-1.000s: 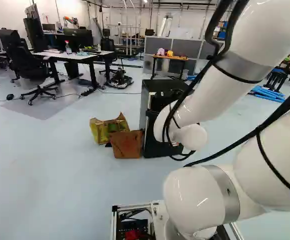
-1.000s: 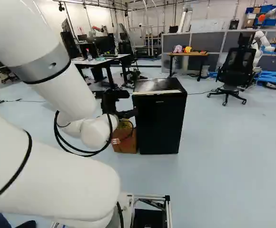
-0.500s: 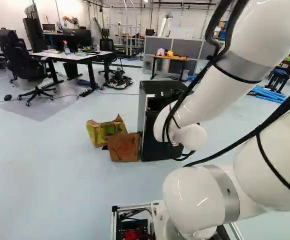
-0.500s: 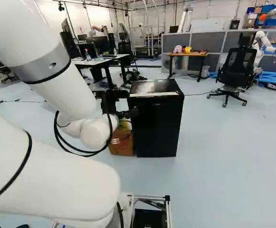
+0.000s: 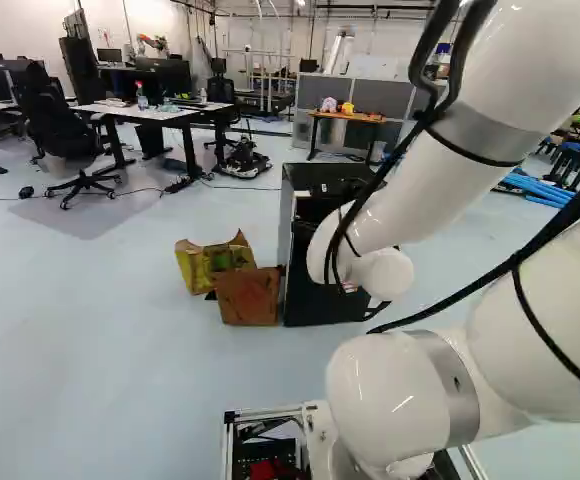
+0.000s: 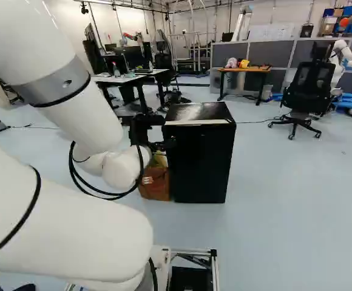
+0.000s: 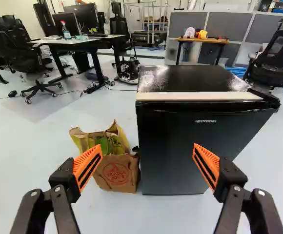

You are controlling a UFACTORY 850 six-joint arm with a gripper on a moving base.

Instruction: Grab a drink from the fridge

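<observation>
The black mini fridge (image 7: 180, 141) stands upright on the floor (image 7: 29, 161), ahead of the jaws, its shut door facing them and its near top edge carrying a pale strip (image 7: 200, 96). The gripper (image 6: 169, 144) is open: in the wrist view its two orange pads (image 7: 207, 163) stand wide apart with nothing held between them, one in front of the fridge door, the other in front of the bags. Close against the fridge's side, ahead of the jaws, sits a brown paper bag (image 7: 117, 173), with a yellow-and-green paper bag (image 7: 100, 140) just behind it. Farther ahead, beyond the fridge, are a small wooden-topped table (image 7: 202, 40) and grey partition panels (image 7: 229, 24). Well past the bags from the jaws stand a white-topped desk (image 7: 90, 41) with a spray bottle (image 7: 66, 31) on it, and a black office chair (image 7: 27, 53) beside it.
</observation>
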